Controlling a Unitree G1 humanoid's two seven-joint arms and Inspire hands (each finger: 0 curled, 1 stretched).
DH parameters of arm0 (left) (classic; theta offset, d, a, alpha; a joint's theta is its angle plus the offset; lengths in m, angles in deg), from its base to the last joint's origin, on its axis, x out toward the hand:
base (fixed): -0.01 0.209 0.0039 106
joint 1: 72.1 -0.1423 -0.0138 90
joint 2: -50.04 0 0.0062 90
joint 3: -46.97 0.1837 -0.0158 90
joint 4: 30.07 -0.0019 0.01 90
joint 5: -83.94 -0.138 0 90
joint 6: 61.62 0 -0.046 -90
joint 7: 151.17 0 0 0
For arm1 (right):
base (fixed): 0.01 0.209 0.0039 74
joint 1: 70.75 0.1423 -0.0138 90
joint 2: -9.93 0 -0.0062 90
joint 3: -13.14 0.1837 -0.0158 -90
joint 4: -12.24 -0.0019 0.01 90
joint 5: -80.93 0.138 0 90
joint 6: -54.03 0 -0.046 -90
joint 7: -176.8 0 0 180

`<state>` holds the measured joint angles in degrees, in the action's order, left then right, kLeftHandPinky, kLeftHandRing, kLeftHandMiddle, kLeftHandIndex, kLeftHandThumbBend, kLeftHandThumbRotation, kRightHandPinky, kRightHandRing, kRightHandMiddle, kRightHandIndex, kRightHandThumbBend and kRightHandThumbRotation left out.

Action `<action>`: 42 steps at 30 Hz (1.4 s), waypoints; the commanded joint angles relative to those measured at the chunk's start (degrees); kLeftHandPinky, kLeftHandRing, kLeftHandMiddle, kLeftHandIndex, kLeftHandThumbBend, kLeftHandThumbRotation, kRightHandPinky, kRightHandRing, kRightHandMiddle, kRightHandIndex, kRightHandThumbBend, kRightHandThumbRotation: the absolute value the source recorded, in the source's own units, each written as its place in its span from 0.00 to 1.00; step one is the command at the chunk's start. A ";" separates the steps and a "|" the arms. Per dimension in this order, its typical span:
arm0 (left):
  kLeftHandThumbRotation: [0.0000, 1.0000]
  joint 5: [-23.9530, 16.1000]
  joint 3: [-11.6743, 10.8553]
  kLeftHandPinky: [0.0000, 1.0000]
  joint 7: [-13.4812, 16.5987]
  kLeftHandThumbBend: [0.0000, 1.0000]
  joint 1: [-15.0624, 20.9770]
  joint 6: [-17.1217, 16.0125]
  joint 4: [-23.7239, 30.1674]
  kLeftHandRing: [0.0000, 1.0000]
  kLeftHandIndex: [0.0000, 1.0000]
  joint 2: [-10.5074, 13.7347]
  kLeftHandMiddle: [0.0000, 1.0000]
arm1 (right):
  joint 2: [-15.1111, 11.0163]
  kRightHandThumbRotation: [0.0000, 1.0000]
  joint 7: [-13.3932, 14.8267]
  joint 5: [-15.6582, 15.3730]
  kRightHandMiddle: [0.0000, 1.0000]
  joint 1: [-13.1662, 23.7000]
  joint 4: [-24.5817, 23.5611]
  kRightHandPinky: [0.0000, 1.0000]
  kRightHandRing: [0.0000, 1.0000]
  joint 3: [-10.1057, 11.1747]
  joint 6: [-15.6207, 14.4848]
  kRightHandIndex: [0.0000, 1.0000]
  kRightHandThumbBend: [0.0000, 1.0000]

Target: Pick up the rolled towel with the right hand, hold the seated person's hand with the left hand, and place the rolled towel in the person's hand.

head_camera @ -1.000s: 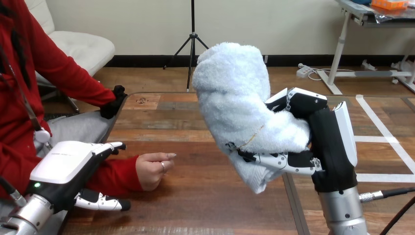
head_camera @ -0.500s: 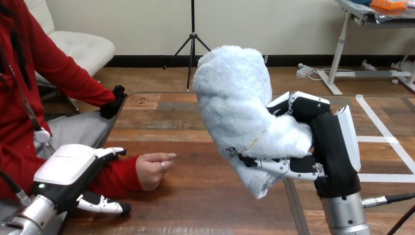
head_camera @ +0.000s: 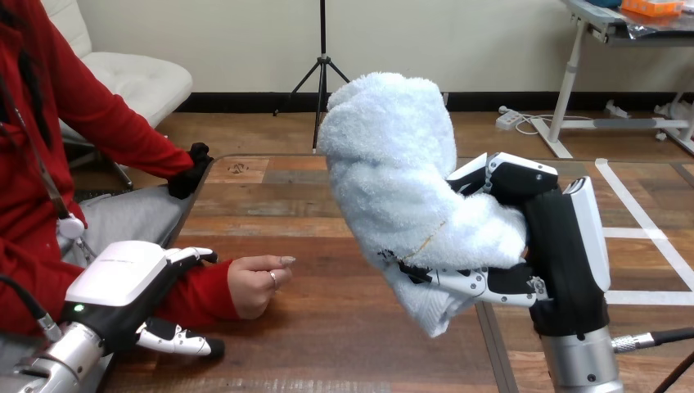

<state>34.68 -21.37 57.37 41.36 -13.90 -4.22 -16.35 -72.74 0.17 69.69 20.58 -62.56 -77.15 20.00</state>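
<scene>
Open left robot hand (head_camera: 123, 280) edged inward; right robot hand (head_camera: 563, 250) grips rolled towel (head_camera: 393, 164).

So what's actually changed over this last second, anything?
The left hand has edged toward the person's hand and now straddles the red sleeve. The right hand drifted slightly right, keeping its grip on the rolled towel. The person's hand stayed resting on the table.

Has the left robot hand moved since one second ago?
Yes: the black-and-white left robot hand has shifted slightly rightward, nearer the person's unmoved hand.
</scene>
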 commanded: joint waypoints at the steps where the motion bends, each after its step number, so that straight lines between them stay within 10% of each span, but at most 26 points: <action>1: 0.47 1.68 0.66 0.73 -0.73 1.00 4.43 0.44 -1.35 0.76 0.80 -1.58 0.77 | 1.10 0.00 -0.13 1.70 0.08 1.38 -4.43 0.02 0.05 -0.41 0.30 0.07 0.54; 42: 0.58 0.12 6.59 0.89 0.98 1.00 6.97 7.20 -4.93 0.87 0.89 -3.98 0.86 | 0.34 0.00 -5.71 8.29 0.09 -4.13 -11.76 0.01 0.05 -1.98 -1.71 0.08 0.55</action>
<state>35.52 -16.32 58.57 44.64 -8.34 -7.78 -19.45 -72.95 -5.41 76.52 15.01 -70.58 -79.16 18.30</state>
